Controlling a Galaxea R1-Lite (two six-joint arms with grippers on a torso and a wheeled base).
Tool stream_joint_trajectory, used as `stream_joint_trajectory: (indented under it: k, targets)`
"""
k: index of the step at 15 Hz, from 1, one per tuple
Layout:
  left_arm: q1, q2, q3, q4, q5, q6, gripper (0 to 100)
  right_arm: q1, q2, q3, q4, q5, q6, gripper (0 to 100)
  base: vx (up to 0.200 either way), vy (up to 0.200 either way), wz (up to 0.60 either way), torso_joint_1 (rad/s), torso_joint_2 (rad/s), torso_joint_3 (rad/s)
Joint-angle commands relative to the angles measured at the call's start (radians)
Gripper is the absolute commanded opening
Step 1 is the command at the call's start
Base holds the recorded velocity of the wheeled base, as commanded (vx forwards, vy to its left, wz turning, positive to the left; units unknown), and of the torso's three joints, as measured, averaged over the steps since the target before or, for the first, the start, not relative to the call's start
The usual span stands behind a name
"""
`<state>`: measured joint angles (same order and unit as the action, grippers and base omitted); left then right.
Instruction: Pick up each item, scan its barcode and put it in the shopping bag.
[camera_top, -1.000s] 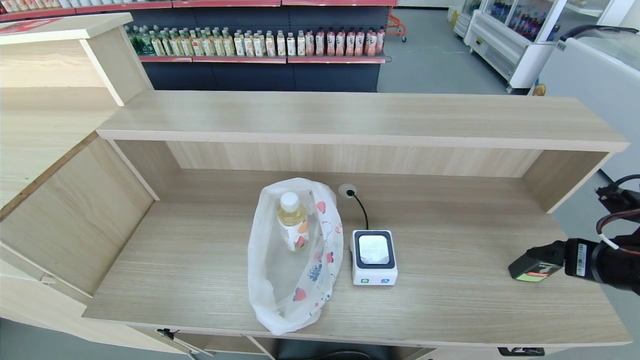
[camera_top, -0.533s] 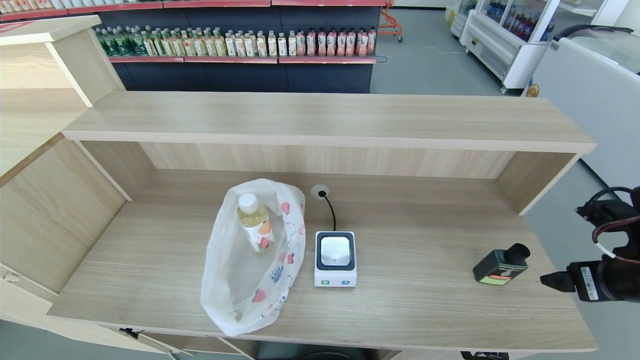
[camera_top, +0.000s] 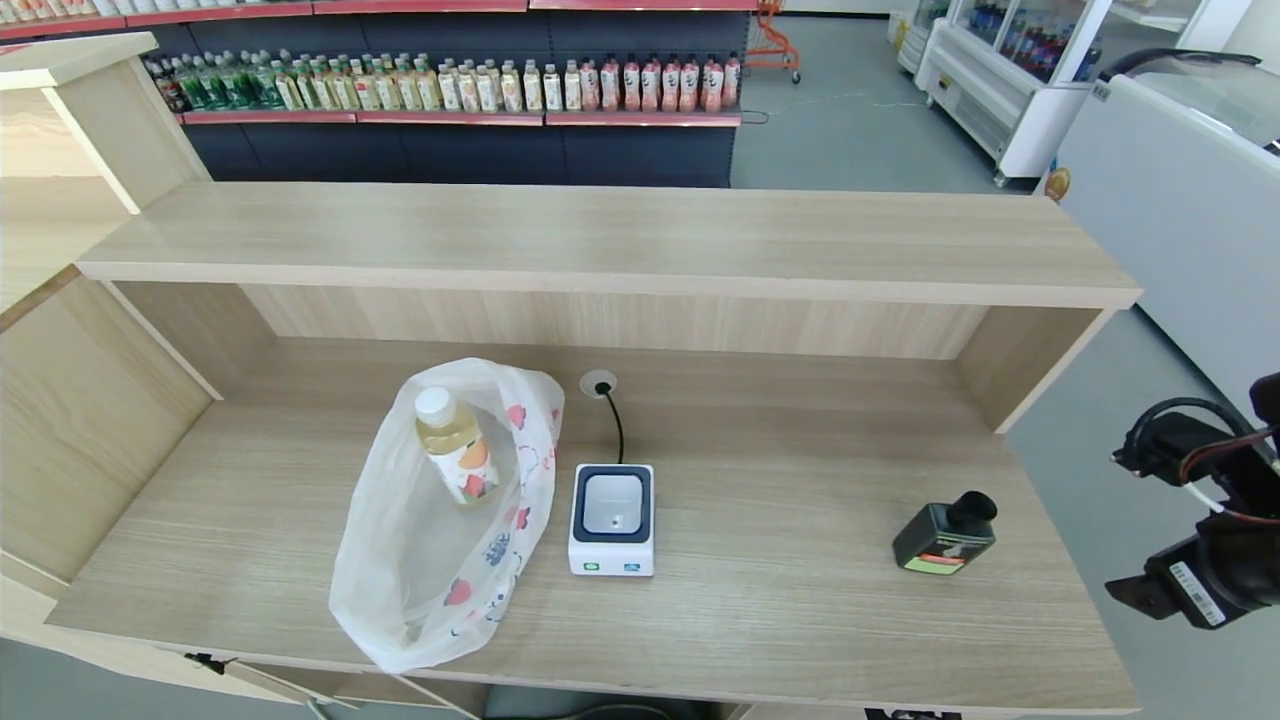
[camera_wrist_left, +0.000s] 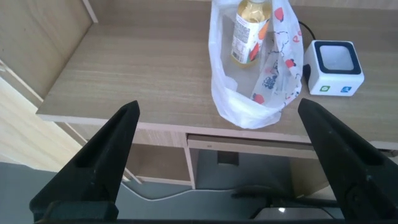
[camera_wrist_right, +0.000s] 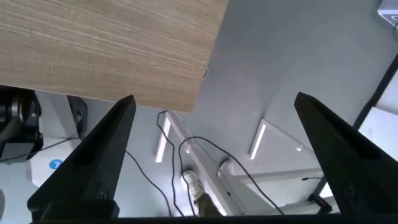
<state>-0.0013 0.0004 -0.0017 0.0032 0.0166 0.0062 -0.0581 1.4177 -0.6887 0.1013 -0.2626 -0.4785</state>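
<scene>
Right gripper (camera_wrist_right: 214, 102): fingers spread wide, nothing held, out past the right end of the counter (camera_top: 800, 600), over the floor. Left gripper (camera_wrist_left: 219, 107): likewise spread and empty, high before the counter's front edge.

Dark bottle (camera_top: 940, 538) is near the counter's right end, well apart from the scanner (camera_top: 611, 518); probably lying on its side, hard to tell. Tea bottle (camera_top: 455, 460) is upright in the shopping bag (camera_top: 375, 560).

Judged step: the right gripper takes the dark bottle across its body, clear of the label, so the barcode can face the scanner window.

Surface: pale wood grain, raised shelf behind. Room: drink shelves (camera_top: 450, 85), freezers (camera_top: 1020, 60).
</scene>
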Motion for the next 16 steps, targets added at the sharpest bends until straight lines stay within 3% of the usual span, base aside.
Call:
stream_joint_trajectory:
  k: [1,8,16]
  targets:
    - [0.001,0.000,0.000,0.000,0.000,0.000,100,0.007,0.066,0.011,-0.035,0.009,-0.026,100,0.000,0.000,0.00,0.000,0.00,0.000]
    - [0.001,0.000,0.000,0.000,0.000,0.000,100,0.090,0.231,0.040,-0.270,0.098,-0.111,100,0.000,0.000,0.00,0.000,0.00,0.000]
    - [0.001,0.000,0.000,0.000,0.000,0.000,100,0.124,0.349,0.049,-0.394,0.180,-0.121,100,0.000,0.000,0.00,0.000,0.00,0.000]
